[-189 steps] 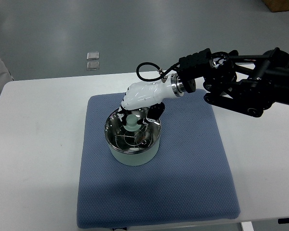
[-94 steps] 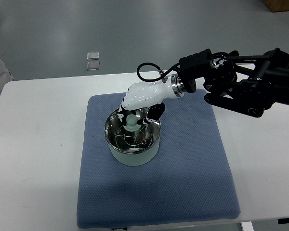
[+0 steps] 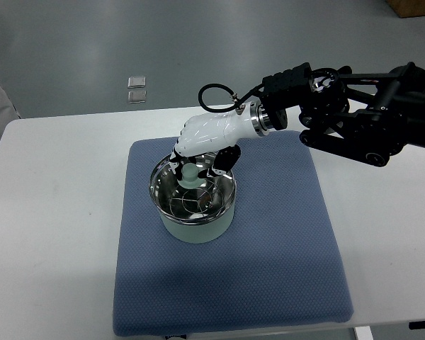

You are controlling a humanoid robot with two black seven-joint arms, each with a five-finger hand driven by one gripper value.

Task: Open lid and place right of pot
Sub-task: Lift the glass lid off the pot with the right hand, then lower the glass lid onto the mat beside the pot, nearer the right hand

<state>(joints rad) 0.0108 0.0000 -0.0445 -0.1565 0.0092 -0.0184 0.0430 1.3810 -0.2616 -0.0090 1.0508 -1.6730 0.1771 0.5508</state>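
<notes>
The right hand [image 3: 202, 145] reaches in from the right edge and sits over the middle of the frame, its fingers [image 3: 227, 160] curled down around the pale green knob [image 3: 189, 174] of the lid [image 3: 192, 192]; whether the knob is truly pinched or only caged cannot be told. The lid is just lifting off the pot [image 3: 196, 228], which stands on the upper left part of the blue mat [image 3: 283, 241].

The risk I see is a weak hold: the knob is small and rounded, and a smooth plastic-looking fingertip could slide off it as the lid rises. A tilted pull could also drag the light pot across the mat or tip it.

The lid looks like clear glass with a thin metal rim, round and slightly domed. The pot is a squat cylinder with a matte pale green wall. The mat is a woven, dimpled fabric, softly padded, lying on a plain white desk [image 3: 49, 212]. The left hand does not show.
</notes>
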